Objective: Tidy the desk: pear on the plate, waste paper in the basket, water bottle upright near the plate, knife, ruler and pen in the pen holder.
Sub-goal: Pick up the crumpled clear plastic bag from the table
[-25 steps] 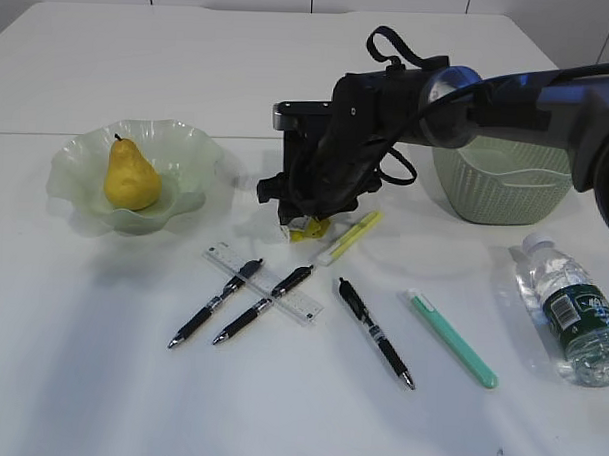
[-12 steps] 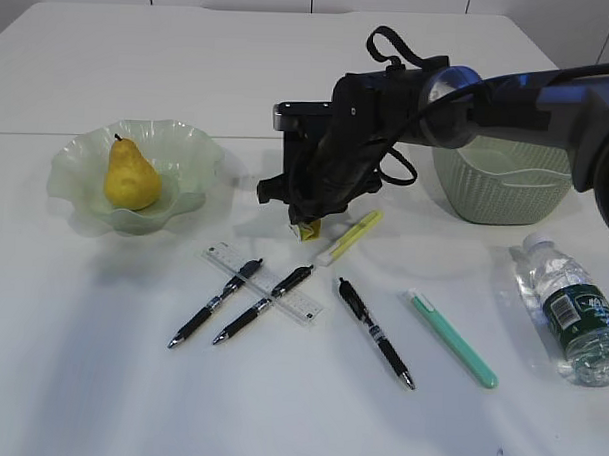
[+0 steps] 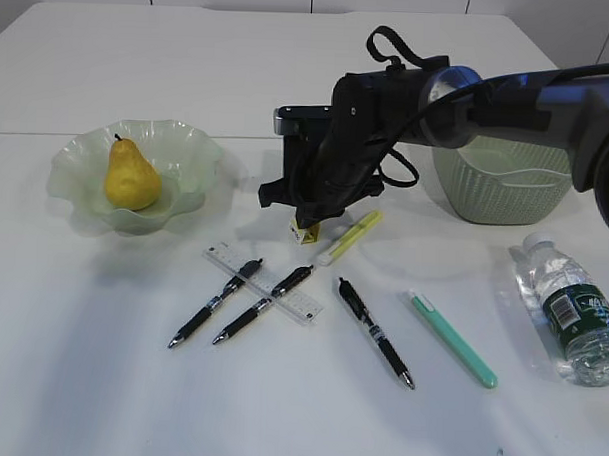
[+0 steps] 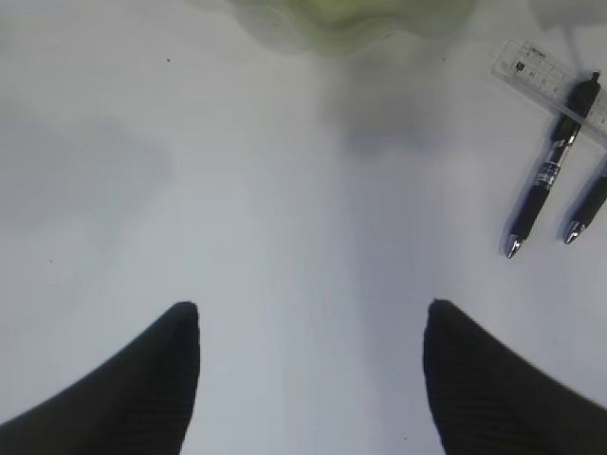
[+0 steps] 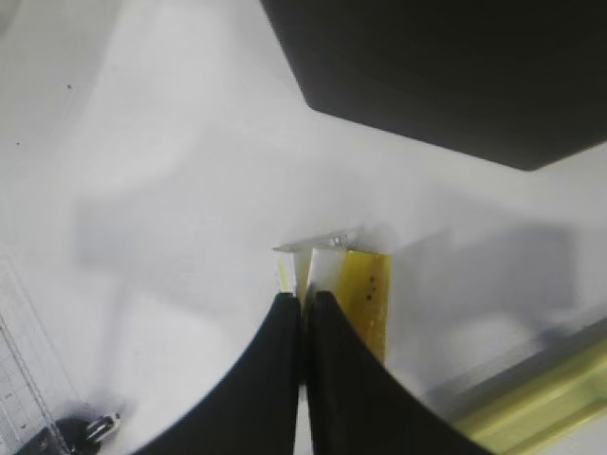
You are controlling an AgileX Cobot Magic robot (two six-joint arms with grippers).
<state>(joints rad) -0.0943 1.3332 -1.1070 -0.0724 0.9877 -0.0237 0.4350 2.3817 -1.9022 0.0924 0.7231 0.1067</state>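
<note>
My right gripper (image 3: 307, 220) is shut on a folded yellow and white waste paper (image 3: 305, 232) and holds it on the table. The right wrist view shows the fingertips pinched on its edge (image 5: 365, 284). The black pen holder (image 3: 300, 121) stands right behind it. The pear (image 3: 132, 175) sits on the green plate (image 3: 199, 146). A clear ruler (image 3: 264, 285) lies under two black pens (image 3: 214, 302); a third pen (image 3: 375, 333) and the green knife (image 3: 453, 338) lie to the right. The water bottle (image 3: 574, 310) lies on its side. My left gripper (image 4: 308, 308) is open over bare table.
A green basket (image 3: 501, 190) stands at the back right behind the right arm. A yellow highlighter (image 3: 350, 236) lies next to the held paper. In the left wrist view the ruler (image 4: 550, 74) and a pen (image 4: 548, 175) are at the upper right.
My right gripper has closed on the waste paper, which is still on the table. Nothing else has moved.
</note>
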